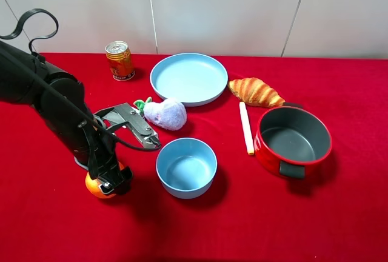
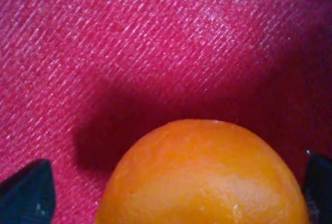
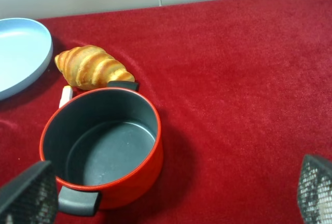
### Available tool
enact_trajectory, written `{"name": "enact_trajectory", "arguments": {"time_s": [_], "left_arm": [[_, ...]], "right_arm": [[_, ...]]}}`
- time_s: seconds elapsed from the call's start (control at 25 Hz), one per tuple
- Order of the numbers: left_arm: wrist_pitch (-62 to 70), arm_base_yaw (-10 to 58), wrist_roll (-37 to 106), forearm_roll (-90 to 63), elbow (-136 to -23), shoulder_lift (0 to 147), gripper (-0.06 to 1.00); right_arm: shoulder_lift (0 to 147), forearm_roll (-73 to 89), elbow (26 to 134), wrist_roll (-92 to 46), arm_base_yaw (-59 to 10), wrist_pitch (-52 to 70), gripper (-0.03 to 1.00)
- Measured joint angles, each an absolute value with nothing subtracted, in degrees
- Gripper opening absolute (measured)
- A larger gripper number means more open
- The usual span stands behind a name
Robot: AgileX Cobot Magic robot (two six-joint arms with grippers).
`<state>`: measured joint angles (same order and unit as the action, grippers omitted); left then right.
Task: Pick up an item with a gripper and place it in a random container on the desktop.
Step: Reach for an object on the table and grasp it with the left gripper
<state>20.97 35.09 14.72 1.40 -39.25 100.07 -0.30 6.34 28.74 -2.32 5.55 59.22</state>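
Left wrist view crops the orange fruit (image 2: pixel 202 177) between barely visible tips of the spread left claw (image 2: pixel 172 190).

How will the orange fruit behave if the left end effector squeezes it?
The orange fruit looks round, so it may roll on the red cloth if nudged off-centre. Its glossy, dimpled skin could slip in the end effector. Its full, smooth shape suggests it stays firm.

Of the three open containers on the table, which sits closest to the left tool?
The small deep blue bowl, just beside the left tool at the orange. The blue plate lies farther back; the red pot is far right.
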Motion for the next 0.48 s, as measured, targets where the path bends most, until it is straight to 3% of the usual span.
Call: {"name": "enact_trajectory", "arguments": {"time_s": [0.16,0.48], "left_arm": [[21.04,35.09,14.72,1.21,-39.25,100.07,0.71],[21.76,35.09,14.72,1.21,-39.25,100.07,0.71]], "right_arm": [[-0.3,6.34,28.74,-2.32,5.55,59.22,0.69],[-0.3,6.34,28.74,-2.32,5.55,59.22,0.69]]}}
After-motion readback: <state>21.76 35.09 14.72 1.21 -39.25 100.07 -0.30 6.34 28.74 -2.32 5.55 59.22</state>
